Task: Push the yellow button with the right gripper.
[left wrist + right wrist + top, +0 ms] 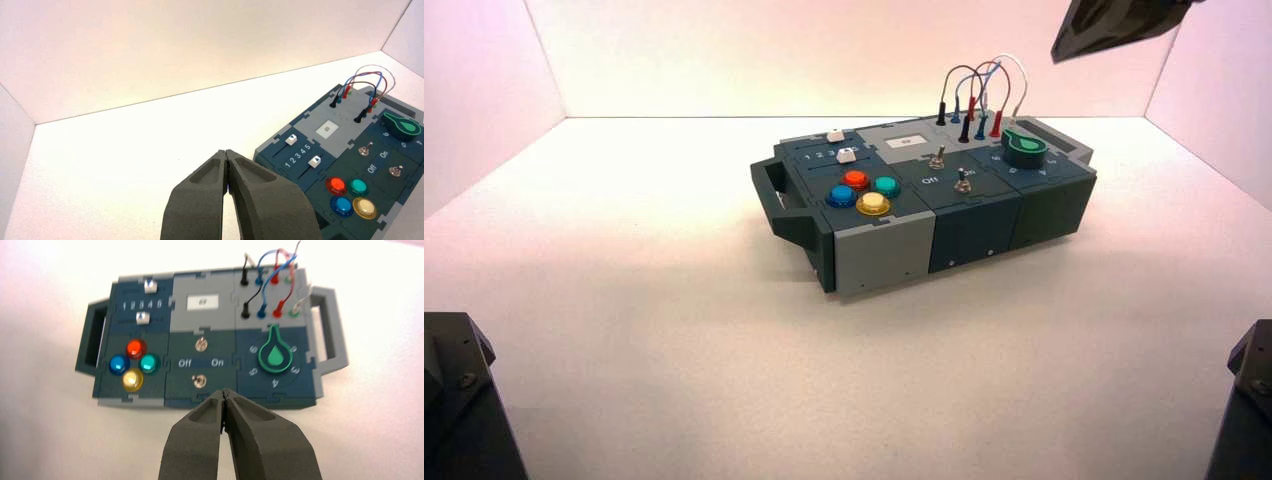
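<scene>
The yellow button [873, 203] sits nearest me in the four-button cluster at the box's [984, 225] left end — orange-red button [855, 179] behind it, blue button [841, 196] to its left, teal button [886, 185] to its right. My right gripper [226, 396] hangs high above the box, fingertips pressed together, touching nothing. My left gripper [226, 155] — also pinched together — waits off the box's left.

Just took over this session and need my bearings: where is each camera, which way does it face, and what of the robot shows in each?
High view: above and behind the arms, looking down at the box; dark arm parts show at both bottom corners and the top right.
Left wrist view: on the left arm, facing the box from its slider end; the left gripper is shut.
Right wrist view: above the box, looking down; the right gripper is shut.
All three show the yellow button.
</scene>
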Robot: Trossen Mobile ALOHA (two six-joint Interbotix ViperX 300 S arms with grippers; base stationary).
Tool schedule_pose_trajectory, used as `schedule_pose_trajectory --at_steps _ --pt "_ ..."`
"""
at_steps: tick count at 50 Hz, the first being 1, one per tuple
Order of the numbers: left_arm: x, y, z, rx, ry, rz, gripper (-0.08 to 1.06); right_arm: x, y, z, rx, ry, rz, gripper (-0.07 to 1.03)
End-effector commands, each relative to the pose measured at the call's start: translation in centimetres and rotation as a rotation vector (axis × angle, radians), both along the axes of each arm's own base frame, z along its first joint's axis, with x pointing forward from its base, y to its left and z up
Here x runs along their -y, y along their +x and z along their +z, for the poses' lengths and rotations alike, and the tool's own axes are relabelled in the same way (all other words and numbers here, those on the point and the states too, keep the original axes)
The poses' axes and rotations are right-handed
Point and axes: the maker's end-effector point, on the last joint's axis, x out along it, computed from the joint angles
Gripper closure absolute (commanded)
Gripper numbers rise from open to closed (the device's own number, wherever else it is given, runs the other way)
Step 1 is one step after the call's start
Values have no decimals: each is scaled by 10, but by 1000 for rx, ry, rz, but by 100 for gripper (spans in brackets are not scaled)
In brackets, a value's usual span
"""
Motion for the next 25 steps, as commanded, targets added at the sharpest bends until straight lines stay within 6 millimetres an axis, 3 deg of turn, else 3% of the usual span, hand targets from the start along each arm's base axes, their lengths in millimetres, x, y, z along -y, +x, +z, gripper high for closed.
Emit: schedule_pose_trajectory --at_steps 1,25 --pt "-1 3 6 21 -4 8 101 -8 5 13 29 18 19 99" --pt "-2 3 6 27 -5 10 101 -20 1 6 -5 -3 69 98"
